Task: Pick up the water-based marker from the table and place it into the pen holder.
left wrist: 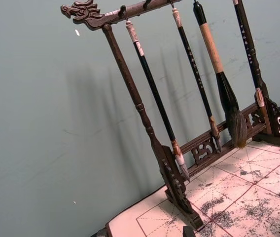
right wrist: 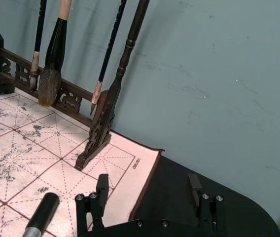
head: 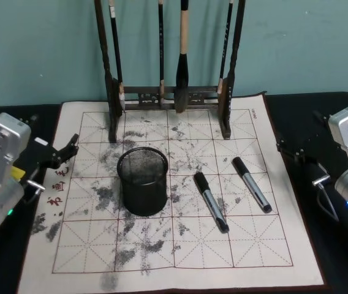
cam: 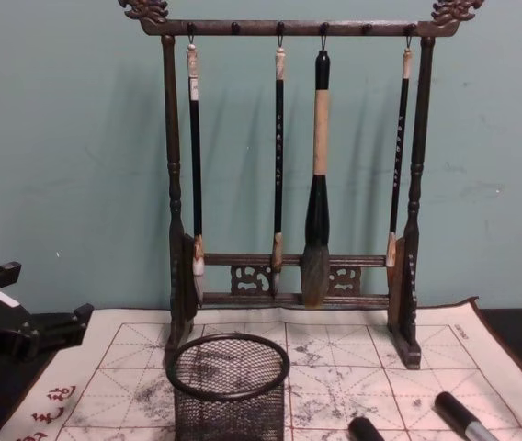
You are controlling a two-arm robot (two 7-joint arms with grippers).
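Two like markers, black-capped and grey-barrelled, lie flat on the gridded practice mat [head: 180,257], to the robot's right of the pen holder [head: 142,180]. The inner marker [head: 211,202] lies near the holder and the outer marker [head: 252,185] just beyond it, roughly parallel and apart; which one is water-based cannot be told. Both lie with caps pointing away from the robot, touching neither each other nor the holder, so either can probably be taken from above across its barrel. The pen holder stands upright near the mat's middle, its mouth open and seemingly empty, which allows a straight drop. The right gripper [right wrist: 148,183] hangs over the dark surface [head: 339,272] just off the mat's right edge, fingers spread wide and empty, with the outer marker's cap close before it; it appears better placed for the pick. The left gripper [head: 65,150] sits at the mat's left edge, likewise parted and holding nothing. Behind the holder stands the wooden brush rack [head: 169,95] with its hanging brushes [cam: 318,184]; a carry toward the holder should keep forward of it.
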